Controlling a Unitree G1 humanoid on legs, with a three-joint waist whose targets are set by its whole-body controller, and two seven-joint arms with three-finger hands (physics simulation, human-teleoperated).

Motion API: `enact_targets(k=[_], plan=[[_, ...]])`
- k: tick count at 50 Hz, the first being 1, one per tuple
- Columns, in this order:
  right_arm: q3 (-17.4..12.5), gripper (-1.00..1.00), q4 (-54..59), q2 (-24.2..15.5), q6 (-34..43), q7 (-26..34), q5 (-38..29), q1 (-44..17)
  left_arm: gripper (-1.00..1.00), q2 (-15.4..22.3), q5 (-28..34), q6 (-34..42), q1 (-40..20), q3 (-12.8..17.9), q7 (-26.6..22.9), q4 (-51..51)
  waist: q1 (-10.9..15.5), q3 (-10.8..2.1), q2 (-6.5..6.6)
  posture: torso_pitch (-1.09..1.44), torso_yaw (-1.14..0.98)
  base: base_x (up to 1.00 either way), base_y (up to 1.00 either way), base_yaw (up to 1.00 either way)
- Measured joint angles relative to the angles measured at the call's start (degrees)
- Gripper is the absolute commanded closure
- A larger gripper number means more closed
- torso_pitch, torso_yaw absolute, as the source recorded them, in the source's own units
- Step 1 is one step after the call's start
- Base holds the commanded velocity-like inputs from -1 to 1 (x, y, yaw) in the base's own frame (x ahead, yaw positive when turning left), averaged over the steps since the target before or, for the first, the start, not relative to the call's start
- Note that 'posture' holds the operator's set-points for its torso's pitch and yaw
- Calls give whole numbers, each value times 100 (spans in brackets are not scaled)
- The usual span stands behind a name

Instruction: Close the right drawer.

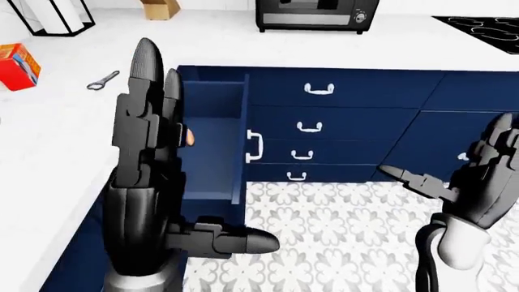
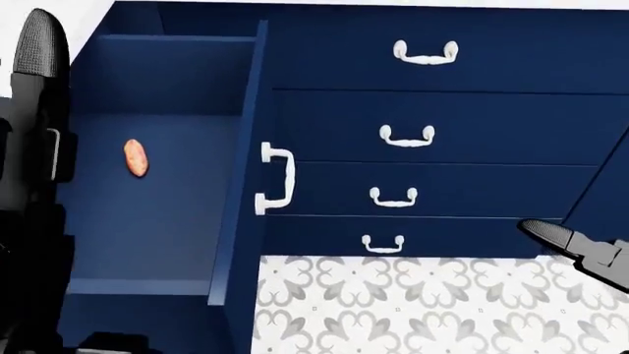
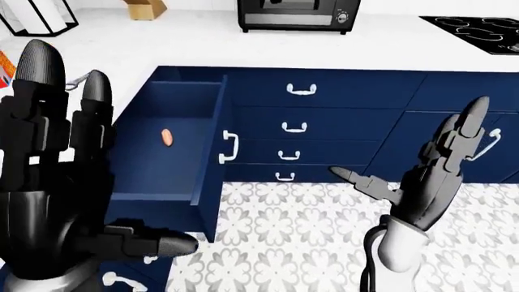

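Note:
The open navy drawer [image 2: 157, 206] is pulled out from the cabinet at the left of the head view. Its front panel [image 2: 244, 169] carries a white handle [image 2: 277, 181]. A small orange object [image 2: 136, 158] lies inside. My left hand [image 3: 121, 152] is raised and open at the left of the right-eye view, fingers up, in front of the drawer's left side and touching nothing. My right hand [image 3: 406, 143] is open at the right, thumb pointing left, well clear of the drawer.
A stack of closed drawers with white handles [image 1: 318, 89] stands right of the open one. The white counter [image 1: 97, 121] holds a red box [image 1: 16, 66], a bottle opener [image 1: 103, 80] and a toaster oven [image 1: 316, 13]. A stovetop [image 1: 487, 24] is at the top right. Patterned tile floor [image 1: 341, 225] lies below.

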Motion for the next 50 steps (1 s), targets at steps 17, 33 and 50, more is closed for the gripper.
enact_targets(k=[17, 33, 50], plan=[[8, -100, 74, -22, 7, 15, 22, -31, -100, 267, 410, 221, -430, -738, 22, 747, 16, -13, -50, 0, 0, 0, 0, 0], [25, -100, 132, -21, -16, 26, 57, -35, -100, 435, 534, -749, 294, -1515, 313, 1783, 21, -7, -49, 0, 0, 0, 0, 0], [49, -100, 239, -30, -60, 34, 50, -51, -100, 417, 674, -830, 210, -2089, 246, 2045, 23, -19, -46, 0, 0, 0, 0, 0]])
